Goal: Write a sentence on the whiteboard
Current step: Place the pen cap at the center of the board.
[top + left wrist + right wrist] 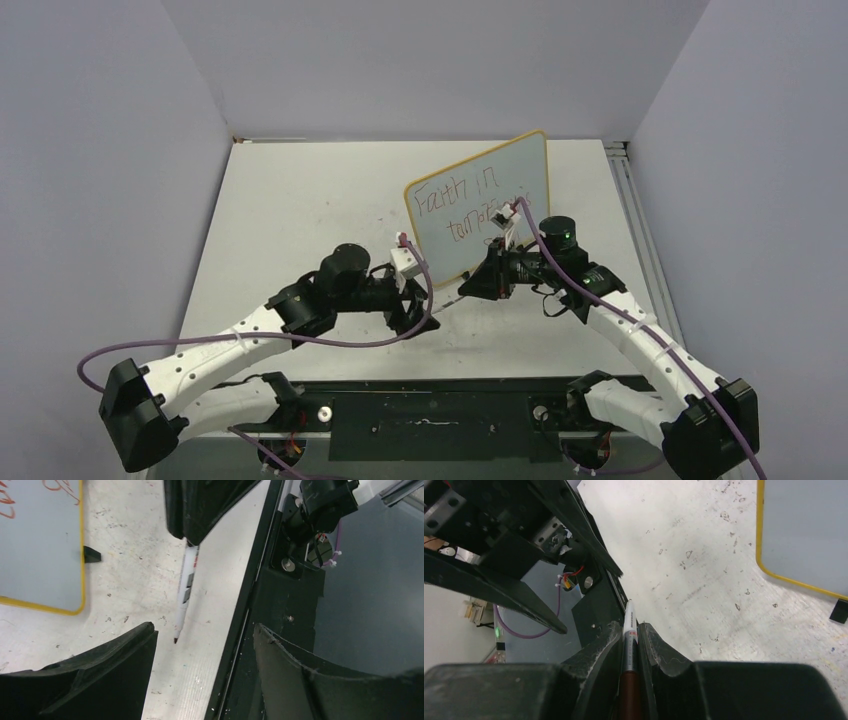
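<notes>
Right gripper (pixel 630 629): pinching the marker pen (pixel 629 617) mid-barrel. Left gripper (pixel 204 627): spread, empty. Whiteboard (pixel 528 165): propped on the table (pixel 300 200) beyond both, sentence (pixel 455 195) seemingly unfinished. Likely light, stiff, easily tipped; grasp by frame.

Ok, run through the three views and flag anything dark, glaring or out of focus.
Top external: even, soft light, no glare on the whiteboard, first line of writing legible. Left wrist: marker and table scuffs sharp, own jaws near-black, little detail. Right wrist: jaws and the marker's near end soft and dark; whiteboard frame crisp.
</notes>
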Motion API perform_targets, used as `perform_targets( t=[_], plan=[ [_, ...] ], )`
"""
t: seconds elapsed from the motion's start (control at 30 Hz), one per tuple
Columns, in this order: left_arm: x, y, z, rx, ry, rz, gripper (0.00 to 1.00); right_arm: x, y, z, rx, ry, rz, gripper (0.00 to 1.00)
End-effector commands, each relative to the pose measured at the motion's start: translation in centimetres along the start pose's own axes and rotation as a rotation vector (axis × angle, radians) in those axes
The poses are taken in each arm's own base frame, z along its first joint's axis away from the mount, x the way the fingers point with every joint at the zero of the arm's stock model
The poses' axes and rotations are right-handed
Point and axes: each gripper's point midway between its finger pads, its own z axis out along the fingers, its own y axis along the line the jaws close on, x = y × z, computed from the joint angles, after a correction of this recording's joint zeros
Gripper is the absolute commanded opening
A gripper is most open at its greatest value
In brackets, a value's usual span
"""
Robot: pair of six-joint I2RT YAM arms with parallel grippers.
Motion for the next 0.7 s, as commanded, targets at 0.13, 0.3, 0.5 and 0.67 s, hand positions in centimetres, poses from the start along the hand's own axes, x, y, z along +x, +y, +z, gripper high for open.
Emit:
perform_targets(
  t=[0.13, 0.3, 0.5, 0.67],
  plan=[
    [-0.1, -1.2, 2.5, -0.046, 0.002, 0.113, 0.68, -2.7, 3.6, 0.3, -0.134, -0.036, -0.111, 0.06],
    [-0.4, -1.6, 3.6, -0.057, -0.007, 0.13, 0.54, -2.0, 4.1, 0.4, -0.145, -0.017, -0.11, 0.06],
    [-0.5, -1.9, 4.6, -0.066, 0.017, 0.147, 0.15, -1.5, 3.6, 0.5, -0.119, -0.002, -0.109, 0.06],
    [-0.1, -2.1, 4.9, -0.069, 0.006, 0.108, 0.0, -2.1, 3.0, 0.2, -0.057, -0.035, -0.117, 0.26]
  ],
)
